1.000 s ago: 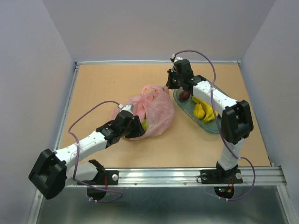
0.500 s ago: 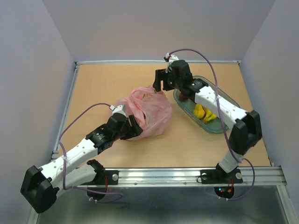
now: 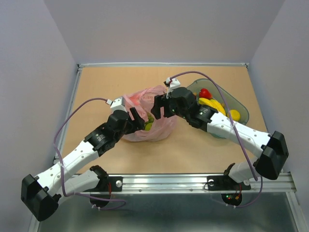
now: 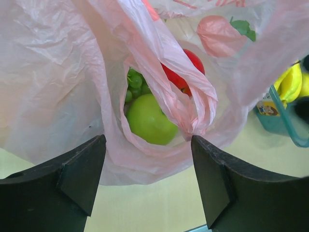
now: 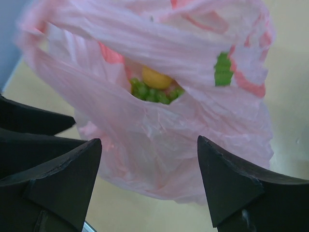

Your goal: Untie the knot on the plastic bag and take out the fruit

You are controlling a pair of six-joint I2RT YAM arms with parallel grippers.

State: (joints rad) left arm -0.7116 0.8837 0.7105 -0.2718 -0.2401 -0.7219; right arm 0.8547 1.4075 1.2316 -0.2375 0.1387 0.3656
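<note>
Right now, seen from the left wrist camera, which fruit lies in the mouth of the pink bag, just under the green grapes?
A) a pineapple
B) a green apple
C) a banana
B: a green apple sits in the open pink bag under the green grapes; the bananas are outside, in the tray.

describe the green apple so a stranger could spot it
Find the crinkly translucent pink plastic bag on the tan table. In its open mouth sits a smooth round green apple, bigger than the small green grapes beside it, with a red round fruit behind.
</note>
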